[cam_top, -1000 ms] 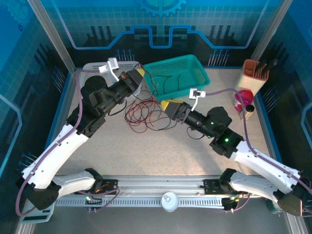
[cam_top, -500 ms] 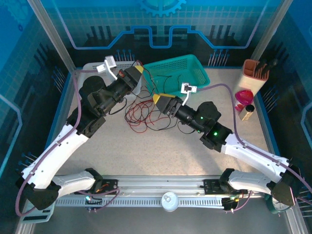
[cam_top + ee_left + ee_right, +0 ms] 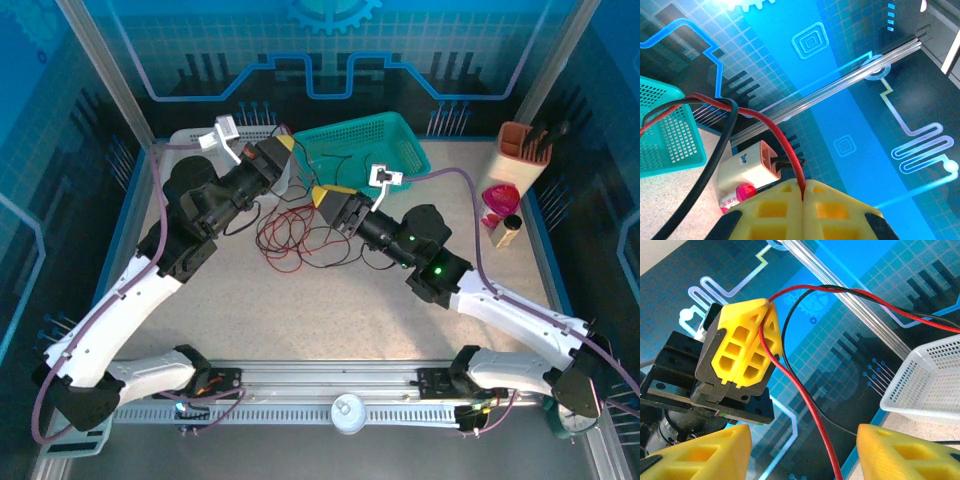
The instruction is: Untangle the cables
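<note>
One red cable (image 3: 790, 155) clamped, left claw (image 3: 803, 186)

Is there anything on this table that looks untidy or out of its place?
Yes. The thin red and black cables lie in a tangled heap on the speckled table, and some strands trail over the rim into the teal plastic basket.
</note>
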{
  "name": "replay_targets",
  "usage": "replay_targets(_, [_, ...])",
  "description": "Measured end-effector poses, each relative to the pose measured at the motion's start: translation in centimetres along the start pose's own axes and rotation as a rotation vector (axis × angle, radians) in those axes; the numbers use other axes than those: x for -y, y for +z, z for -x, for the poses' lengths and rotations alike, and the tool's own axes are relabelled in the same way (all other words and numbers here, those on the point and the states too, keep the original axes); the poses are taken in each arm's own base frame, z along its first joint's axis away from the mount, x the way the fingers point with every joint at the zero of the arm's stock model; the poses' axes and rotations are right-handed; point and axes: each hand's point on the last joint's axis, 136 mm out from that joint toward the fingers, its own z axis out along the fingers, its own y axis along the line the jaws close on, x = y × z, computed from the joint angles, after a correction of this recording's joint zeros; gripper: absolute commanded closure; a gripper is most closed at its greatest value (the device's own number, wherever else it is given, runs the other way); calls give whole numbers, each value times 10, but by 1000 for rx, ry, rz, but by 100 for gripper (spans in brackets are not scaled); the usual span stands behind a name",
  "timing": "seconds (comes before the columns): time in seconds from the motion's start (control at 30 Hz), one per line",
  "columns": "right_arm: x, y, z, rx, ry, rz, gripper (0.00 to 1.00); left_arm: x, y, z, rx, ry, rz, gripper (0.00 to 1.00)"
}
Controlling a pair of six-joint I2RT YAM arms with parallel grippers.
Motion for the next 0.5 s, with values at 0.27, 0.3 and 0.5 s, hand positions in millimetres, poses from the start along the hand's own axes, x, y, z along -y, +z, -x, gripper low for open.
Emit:
replay_targets(0.27, [-1, 0, 0, 4, 13, 6, 48, 0, 0, 0, 2, 0, 1, 100])
replay_targets(0.3, [0, 0, 0, 4, 14, 5, 47, 0, 0, 1, 4, 0, 1, 100])
replay_targets(0.5, [9, -2, -8, -13, 20, -15, 47, -1, 0, 1, 7, 0, 3, 100])
